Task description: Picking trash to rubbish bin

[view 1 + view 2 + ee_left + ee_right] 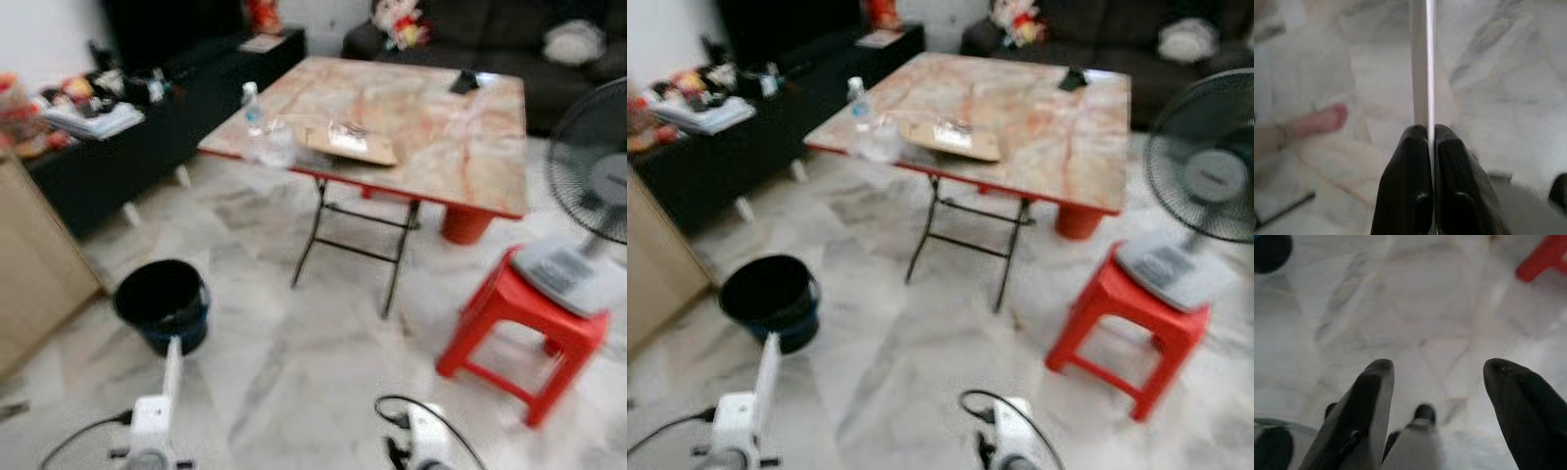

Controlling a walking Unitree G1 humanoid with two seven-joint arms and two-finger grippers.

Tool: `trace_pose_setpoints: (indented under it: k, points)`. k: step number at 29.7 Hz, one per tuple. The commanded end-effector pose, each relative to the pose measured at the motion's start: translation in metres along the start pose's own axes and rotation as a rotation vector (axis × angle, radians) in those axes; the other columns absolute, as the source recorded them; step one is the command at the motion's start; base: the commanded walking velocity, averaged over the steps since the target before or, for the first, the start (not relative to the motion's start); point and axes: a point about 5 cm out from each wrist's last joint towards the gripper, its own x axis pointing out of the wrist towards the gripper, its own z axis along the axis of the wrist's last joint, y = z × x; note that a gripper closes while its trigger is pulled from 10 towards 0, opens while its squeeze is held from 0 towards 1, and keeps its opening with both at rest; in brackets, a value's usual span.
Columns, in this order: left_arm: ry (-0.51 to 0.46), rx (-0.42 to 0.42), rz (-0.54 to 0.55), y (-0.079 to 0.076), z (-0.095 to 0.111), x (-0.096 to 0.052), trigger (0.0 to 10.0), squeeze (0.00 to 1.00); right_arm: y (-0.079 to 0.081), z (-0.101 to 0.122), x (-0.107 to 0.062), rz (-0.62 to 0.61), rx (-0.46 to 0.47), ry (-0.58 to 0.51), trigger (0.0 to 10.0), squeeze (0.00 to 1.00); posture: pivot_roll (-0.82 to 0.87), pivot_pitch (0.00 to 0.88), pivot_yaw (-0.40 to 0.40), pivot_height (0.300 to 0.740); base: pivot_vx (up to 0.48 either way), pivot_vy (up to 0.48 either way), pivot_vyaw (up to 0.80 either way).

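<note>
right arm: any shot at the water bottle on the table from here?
Probably not. The water bottle stands at the far-left edge of the table, across open floor from the right gripper, which hangs low with jaws open. The robot would need to walk closer.

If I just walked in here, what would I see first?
The red stool on the right jumps out, with a grey fan standing on it. Behind it is a folding table with a bottle and some clutter near its front edge. A black bin sits on the pale floor to the left, and the left gripper pinches a thin white strip.
</note>
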Motion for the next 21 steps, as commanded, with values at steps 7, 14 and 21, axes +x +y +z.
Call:
trace_pose_setpoints:
  k: [7, 14, 21]
  points:
    - [0.026, 0.016, 0.039, 0.0151, -0.0079, -0.0014, 10.0, 0.00, 0.0217, 0.0072, 0.0026, 0.061, -0.017, -0.023, 10.0, 0.00, 0.05, 0.008, -0.001, 0.740, 0.253, 0.000, 0.80]
    - [0.019, 0.034, 0.042, 0.0174, -0.0060, -0.0012, 10.0, 0.00, 0.0235, 0.0063, 0.0027, 0.060, 0.003, -0.018, 10.0, 0.00, 0.06, 0.011, 0.001, 0.740, 0.252, 0.000, 0.69]
    - [0.014, 0.024, 0.051, 0.0184, -0.0049, -0.0011, 10.0, 0.00, 0.0223, 0.0065, 0.0027, 0.056, 0.010, -0.018, 10.0, 0.00, 0.06, 0.023, -0.006, 0.740, 0.247, 0.000, 0.00]
